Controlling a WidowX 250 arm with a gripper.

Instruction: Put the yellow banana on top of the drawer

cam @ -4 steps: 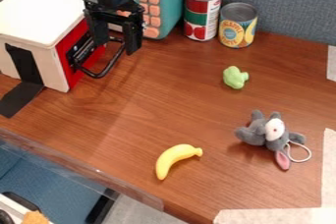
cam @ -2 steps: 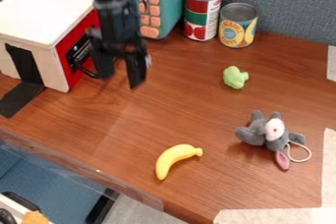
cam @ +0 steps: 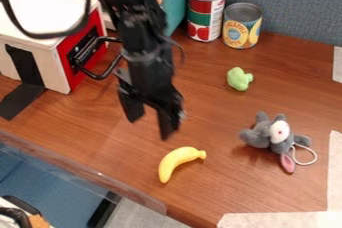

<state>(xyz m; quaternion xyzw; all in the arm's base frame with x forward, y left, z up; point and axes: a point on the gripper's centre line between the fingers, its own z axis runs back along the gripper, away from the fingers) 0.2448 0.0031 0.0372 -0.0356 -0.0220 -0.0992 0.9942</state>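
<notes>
The banana (cam: pixel 176 162) lies left of the toy mouse (cam: pixel 265 136) (cans (cam: pixel 206 14) behind).

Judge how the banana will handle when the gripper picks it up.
The banana looks smooth and solid, so it probably stays stiff when pinched. Lying on its side, its curve likely keeps it from rolling far, though that smooth skin may slip.
</notes>
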